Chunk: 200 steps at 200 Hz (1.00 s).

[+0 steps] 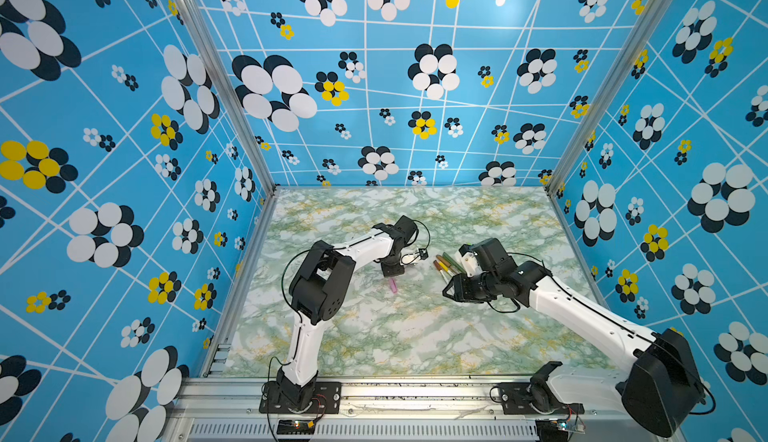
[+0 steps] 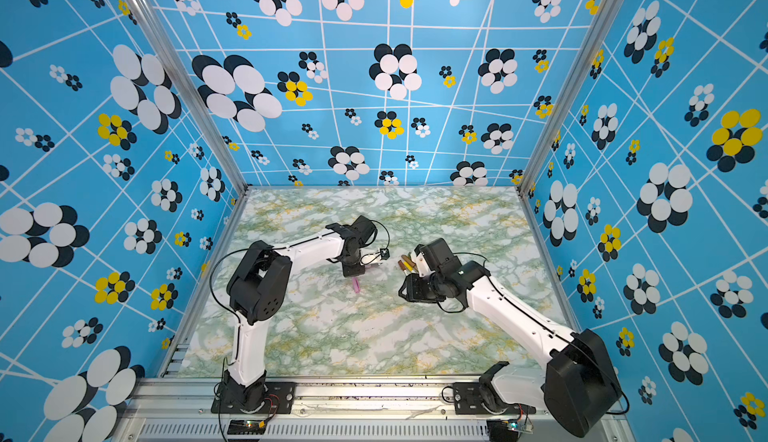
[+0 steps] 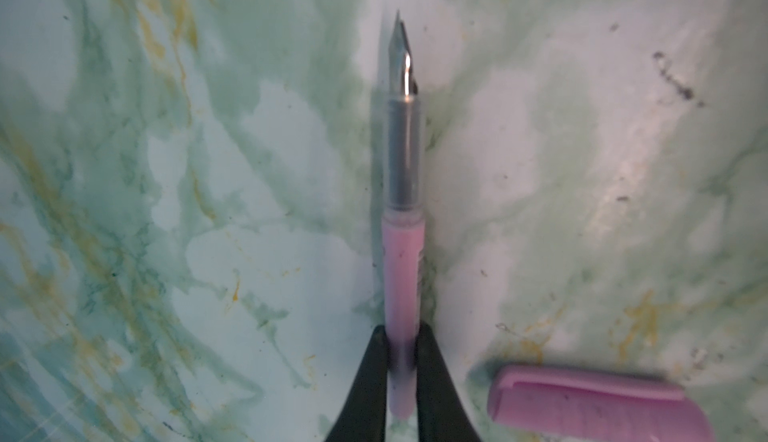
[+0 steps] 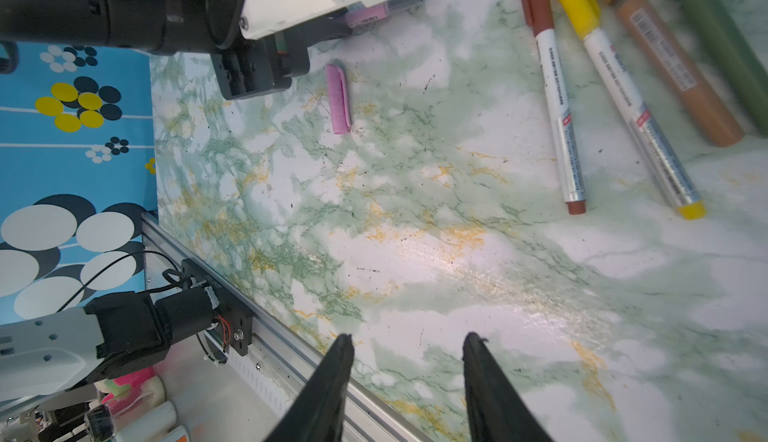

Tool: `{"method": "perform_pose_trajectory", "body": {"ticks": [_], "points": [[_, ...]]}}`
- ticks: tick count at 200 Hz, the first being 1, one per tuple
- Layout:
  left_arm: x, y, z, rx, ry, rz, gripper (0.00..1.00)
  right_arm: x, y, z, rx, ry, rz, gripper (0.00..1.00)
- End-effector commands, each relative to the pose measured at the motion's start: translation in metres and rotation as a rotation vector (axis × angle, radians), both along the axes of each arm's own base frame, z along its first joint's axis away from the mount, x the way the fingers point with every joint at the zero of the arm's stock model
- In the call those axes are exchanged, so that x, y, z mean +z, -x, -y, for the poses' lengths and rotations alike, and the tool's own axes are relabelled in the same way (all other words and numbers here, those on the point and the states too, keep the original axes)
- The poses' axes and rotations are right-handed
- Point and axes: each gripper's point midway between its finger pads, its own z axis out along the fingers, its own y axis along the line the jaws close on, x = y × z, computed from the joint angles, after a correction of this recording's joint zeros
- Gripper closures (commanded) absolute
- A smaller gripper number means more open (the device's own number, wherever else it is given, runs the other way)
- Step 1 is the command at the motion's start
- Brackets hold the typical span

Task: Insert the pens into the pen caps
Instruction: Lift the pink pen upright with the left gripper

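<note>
My left gripper (image 3: 402, 336) is shut on the rear of a pink pen (image 3: 402, 252). The pen's metal nib points away from the jaws, low over the marble table (image 3: 208, 211). A pink pen cap (image 3: 594, 402) lies flat beside the jaws, apart from them; it also shows in both top views (image 1: 393, 285) (image 2: 356, 284). In the right wrist view the pink pen (image 4: 374, 13) sticks out of the left gripper, with the pink cap (image 4: 338, 99) just below. My right gripper (image 4: 409, 340) is open with nothing between its fingers, and it hovers over the table near the capped pens (image 1: 446, 265).
Several capped pens lie side by side: one with a brown cap (image 4: 557, 99), one with a yellow cap (image 4: 623, 99), a tan one (image 4: 673, 69) and a green one (image 4: 723, 44). An aluminium rail (image 4: 266, 336) borders the table's front. Patterned blue walls enclose the other three sides.
</note>
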Motion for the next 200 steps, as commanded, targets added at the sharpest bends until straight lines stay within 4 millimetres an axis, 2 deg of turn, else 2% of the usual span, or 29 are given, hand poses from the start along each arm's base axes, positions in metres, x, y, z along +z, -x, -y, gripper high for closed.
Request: {"method": "perform_pose_trajectory", "body": {"ticks": [1, 36, 65, 116, 140, 179, 200], "points": [[-0.027, 0.017, 0.000, 0.000, -0.014, -0.099, 0.90, 0.006, -0.003, 0.005, -0.027, 0.000, 0.017, 0.54], [-0.028, 0.013, 0.001, 0.033, 0.007, -0.094, 0.99, 0.006, -0.004, 0.006, -0.043, 0.002, 0.018, 0.54], [-0.024, 0.009, 0.004, 0.090, 0.048, -0.089, 1.00, 0.010, -0.009, 0.011, -0.070, 0.003, 0.032, 0.54], [-0.029, 0.012, 0.007, 0.103, 0.044, -0.096, 0.78, 0.019, -0.026, 0.023, -0.166, 0.000, 0.071, 0.54], [-0.033, 0.018, 0.014, 0.094, 0.044, -0.156, 0.72, 0.022, -0.027, 0.026, -0.190, -0.004, 0.079, 0.54], [-0.036, 0.037, 0.024, 0.126, 0.081, -0.328, 0.72, 0.030, -0.024, 0.035, -0.225, -0.006, 0.119, 0.54], [-0.040, 0.041, 0.022, 0.131, 0.063, -0.358, 0.75, 0.035, -0.023, 0.041, -0.242, -0.002, 0.143, 0.54]]}}
